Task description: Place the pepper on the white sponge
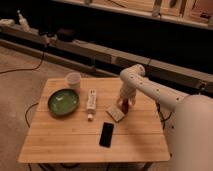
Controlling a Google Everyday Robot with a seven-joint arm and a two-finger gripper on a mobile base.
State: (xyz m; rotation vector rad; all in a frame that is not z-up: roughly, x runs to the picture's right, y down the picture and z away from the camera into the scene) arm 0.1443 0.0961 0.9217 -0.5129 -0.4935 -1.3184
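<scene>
The white, round-bodied robot fills the lower right of the frame. Its white arm reaches up and left over the light wooden slatted table (75,142), bends at a rounded elbow right of the frame's centre, then drops steeply towards the tabletop. The wrist points almost straight down.

At the end of the arm, the white gripper (123,100) hangs low over the right-centre part of the table. It is right at the small dark red elongated pepper (126,107). It is partly open, not closed or pinching the pepper.

Most of the dark red pepper shows beneath the gripper. Its long axis seems to run roughly up and down in the frame. Which end points where cannot be told.

The flat cream-white squarish sponge (114,113) lies just to the lower left of the pepper, close beside it. The pepper is not on it.
</scene>
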